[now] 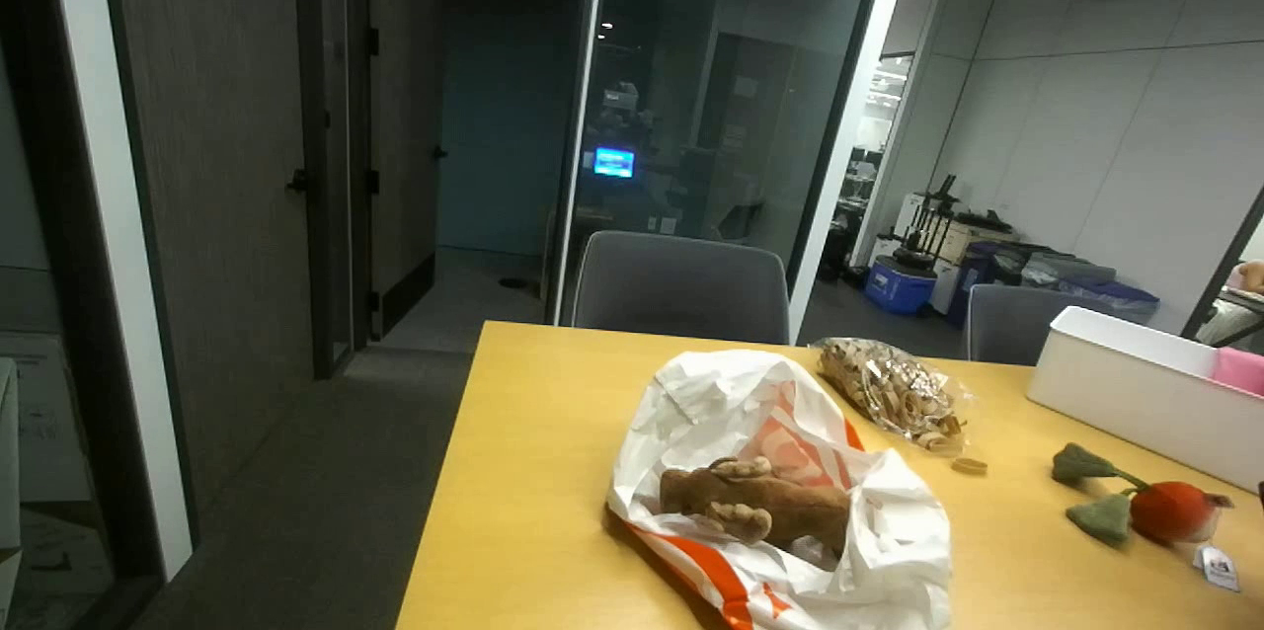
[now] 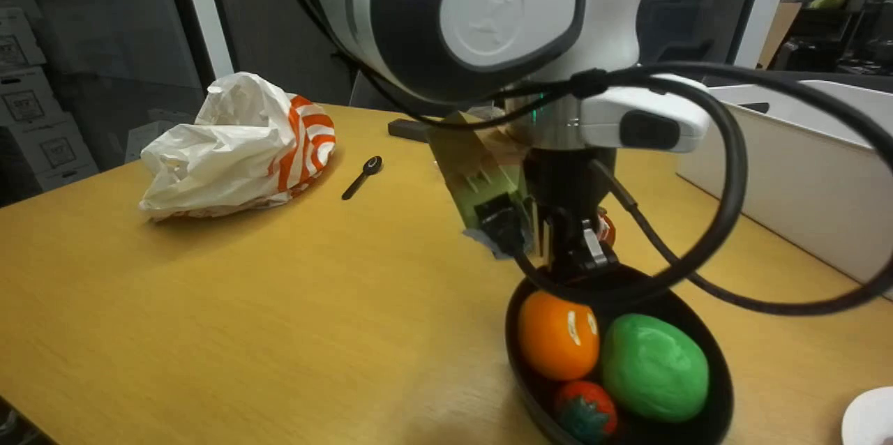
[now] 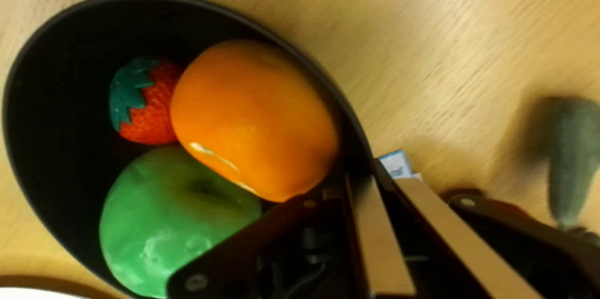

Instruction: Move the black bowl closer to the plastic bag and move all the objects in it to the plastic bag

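Table (image 2: 314, 305) beneath black bowl (image 3: 56, 111) | gripper (image 3: 377, 175): jaws clamped on bowl's rim, presumably so we can draw it toward plastic bag (image 2: 237, 159), well apart | inside bowl: orange (image 3: 253, 121), green fruit (image 3: 164, 224), strawberry (image 3: 152, 107)

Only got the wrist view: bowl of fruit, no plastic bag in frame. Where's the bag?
Observer: In an exterior view, the plastic bag sits on the table, well apart from the black bowl.
Operator: Anything in it?
Observer: Yes, a brown plush-looking thing lies in its open end, in an exterior view.
Operator: Anything lying near it?
Observer: A dark spoon, beside the bag but not touching it, in an exterior view.
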### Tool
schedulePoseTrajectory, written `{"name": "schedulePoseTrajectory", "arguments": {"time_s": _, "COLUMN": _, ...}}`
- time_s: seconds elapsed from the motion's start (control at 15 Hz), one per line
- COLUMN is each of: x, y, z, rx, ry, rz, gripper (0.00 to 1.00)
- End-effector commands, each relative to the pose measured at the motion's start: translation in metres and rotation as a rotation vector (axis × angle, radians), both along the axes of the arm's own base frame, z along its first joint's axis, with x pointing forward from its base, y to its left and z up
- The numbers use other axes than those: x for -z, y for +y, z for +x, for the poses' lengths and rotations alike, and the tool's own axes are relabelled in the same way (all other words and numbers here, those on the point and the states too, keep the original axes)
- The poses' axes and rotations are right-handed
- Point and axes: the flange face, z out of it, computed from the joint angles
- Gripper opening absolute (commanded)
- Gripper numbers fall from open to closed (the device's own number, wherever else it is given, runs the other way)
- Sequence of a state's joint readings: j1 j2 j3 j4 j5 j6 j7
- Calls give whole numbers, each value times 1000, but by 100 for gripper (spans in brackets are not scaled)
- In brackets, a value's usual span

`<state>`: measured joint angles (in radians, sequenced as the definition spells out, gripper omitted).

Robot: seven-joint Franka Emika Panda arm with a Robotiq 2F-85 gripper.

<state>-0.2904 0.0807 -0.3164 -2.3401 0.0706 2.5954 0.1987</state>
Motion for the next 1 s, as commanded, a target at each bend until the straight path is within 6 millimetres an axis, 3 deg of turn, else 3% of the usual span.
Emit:
{"name": "schedulePoseTrajectory", "arguments": {"time_s": 0.0, "x": -18, "y": 29, "z": -8, "rx": -118, "ry": 12, "rz": 116, "gripper": 7}}
{"name": "schedulePoseTrajectory", "arguments": {"time_s": 0.4, "x": 7, "y": 103, "z": -12, "rx": -379, "ry": 144, "rz": 147, "gripper": 7}}
{"name": "schedulePoseTrajectory", "arguments": {"time_s": 0.73, "x": -6, "y": 167, "z": -18, "rx": -591, "ry": 152, "rz": 133, "gripper": 7}}
{"name": "schedulePoseTrajectory", "arguments": {"time_s": 0.93, "x": -5, "y": 193, "z": -20, "rx": -679, "ry": 179, "rz": 129, "gripper": 8}}
